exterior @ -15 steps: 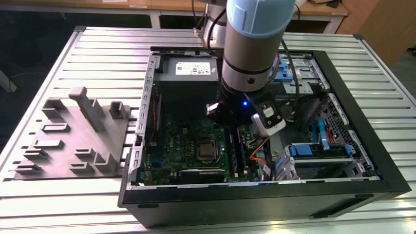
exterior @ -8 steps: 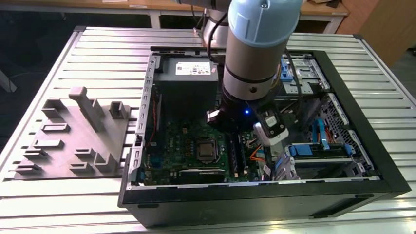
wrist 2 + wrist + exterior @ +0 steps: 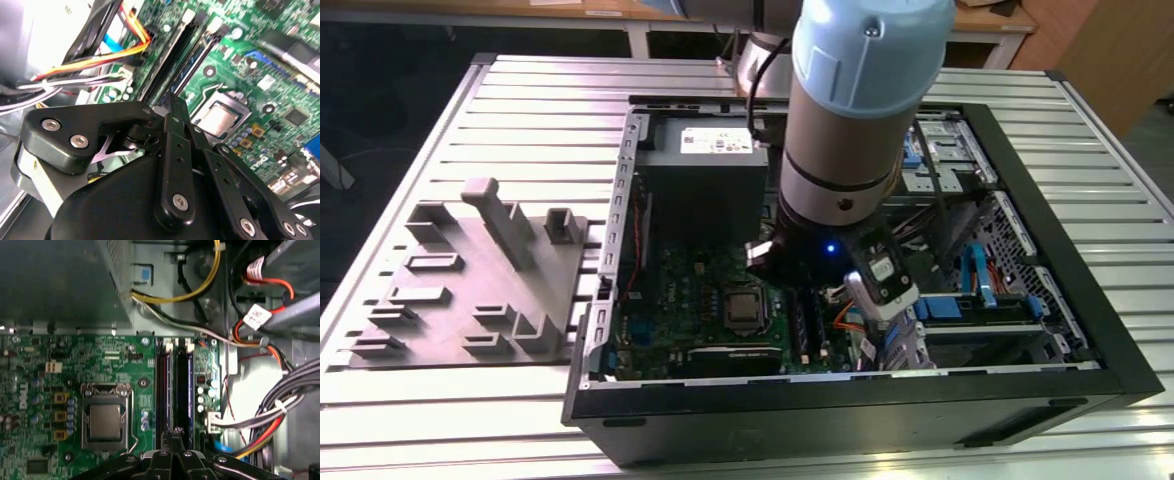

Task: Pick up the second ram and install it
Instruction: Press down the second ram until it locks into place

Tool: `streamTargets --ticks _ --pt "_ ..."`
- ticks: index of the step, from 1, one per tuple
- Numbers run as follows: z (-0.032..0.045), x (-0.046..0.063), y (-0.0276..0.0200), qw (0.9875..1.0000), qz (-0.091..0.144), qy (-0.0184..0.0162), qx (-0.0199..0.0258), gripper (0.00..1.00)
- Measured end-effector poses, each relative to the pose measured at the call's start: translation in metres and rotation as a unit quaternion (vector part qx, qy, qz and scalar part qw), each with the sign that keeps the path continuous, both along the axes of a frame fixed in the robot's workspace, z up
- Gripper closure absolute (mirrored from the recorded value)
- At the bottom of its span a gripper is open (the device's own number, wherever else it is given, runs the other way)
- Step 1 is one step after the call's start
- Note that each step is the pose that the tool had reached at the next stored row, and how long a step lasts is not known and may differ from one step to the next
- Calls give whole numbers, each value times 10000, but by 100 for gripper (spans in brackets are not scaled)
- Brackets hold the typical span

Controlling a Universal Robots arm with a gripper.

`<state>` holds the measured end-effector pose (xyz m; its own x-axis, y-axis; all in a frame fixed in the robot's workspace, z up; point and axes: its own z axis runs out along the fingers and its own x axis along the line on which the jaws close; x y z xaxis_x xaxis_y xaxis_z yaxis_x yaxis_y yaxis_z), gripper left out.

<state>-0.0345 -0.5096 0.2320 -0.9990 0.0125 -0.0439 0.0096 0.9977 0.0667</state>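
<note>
Right now your gripper (image 3: 173, 436) hangs low over the motherboard (image 3: 125, 365), its fingers drawn together above the memory slots (image 3: 175, 385). You can see a ram stick (image 3: 184, 390) seated in one slot; the fingers hold nothing.

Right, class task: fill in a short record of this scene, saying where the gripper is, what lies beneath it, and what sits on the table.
Gripper: above the memory slots, inside the open computer case
Beside the slots: silver processor on the green motherboard
Table: the case, with a grey fixture on the exterior view's left
</note>
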Motion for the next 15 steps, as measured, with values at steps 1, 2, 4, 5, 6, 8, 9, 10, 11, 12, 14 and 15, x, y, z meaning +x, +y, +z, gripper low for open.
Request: streamTargets --ticks 1,2,4,5,6,8,9,10,11,12,14,15 --pt "0 0 -21 10000 0 0 0 90" --pt "0 0 -43 10000 0 0 0 90" --pt "0 0 -79 10000 0 0 0 90" --pt "0 0 -96 10000 0 0 0 90" --pt "0 0 -112 10000 0 0 0 90" --pt "0 -1 -132 10000 0 0 -2 90" --pt "0 -1 -135 10000 -1 0 -4 90" --pt "-1 0 -136 10000 -1 0 -6 90" --pt "-1 0 -137 10000 0 0 -13 90" --pt "-2 1 -138 10000 0 0 -22 90" --pt "-5 1 -138 10000 0 0 -82 90" --pt "-6 1 -139 10000 0 0 -91 90"
